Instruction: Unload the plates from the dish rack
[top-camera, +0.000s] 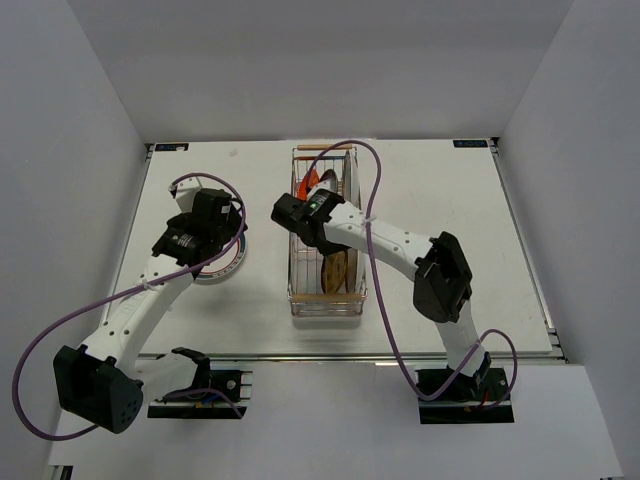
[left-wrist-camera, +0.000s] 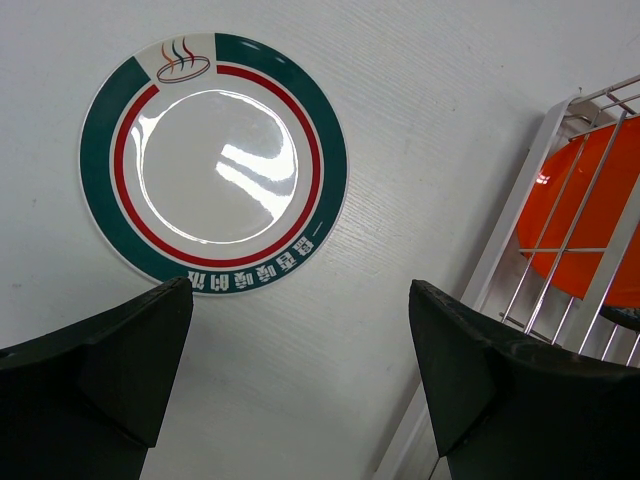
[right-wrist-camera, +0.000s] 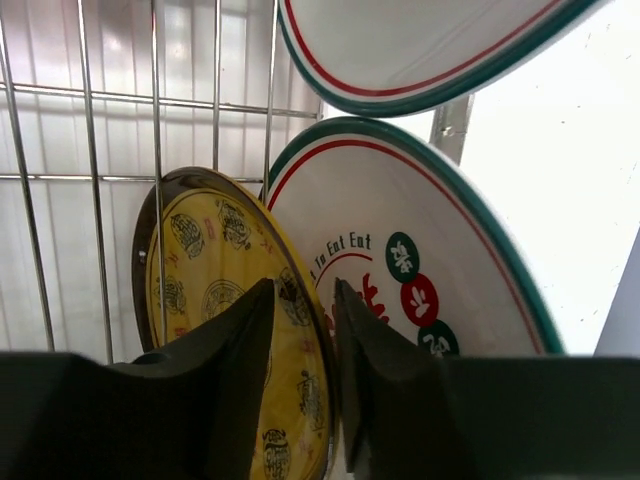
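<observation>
Far left on the white table (top-camera: 450, 220), a white plate with a teal band and red ring (left-wrist-camera: 213, 165) lies flat, well clear of the dish rack (top-camera: 298, 290). The left gripper (left-wrist-camera: 300, 290) hangs above the far edge of that plate with its jaws spread wide and nothing between them.

To the right, at mid-table, the dish rack runs from near to far, with a light wooden handle (top-camera: 322, 150) at its far end. An orange plate (left-wrist-camera: 590, 200) stands on edge behind the wires at the far end.

Further right, the right arm reaches across from its base and puts the right gripper (right-wrist-camera: 303, 288) down inside the rack. The right wrist view shows its two dark fingers (right-wrist-camera: 240, 340) set either side of the rim of a yellow plate with dark pattern (right-wrist-camera: 200, 290), which stands on edge against the wire side. The jaws are close together around that rim, but I cannot tell whether they already pinch it. Just right of the yellow plate stands a white plate with green and red dots (right-wrist-camera: 420, 230), and another teal-rimmed white plate (right-wrist-camera: 420, 50) stands beyond that one, also in the rack.
</observation>
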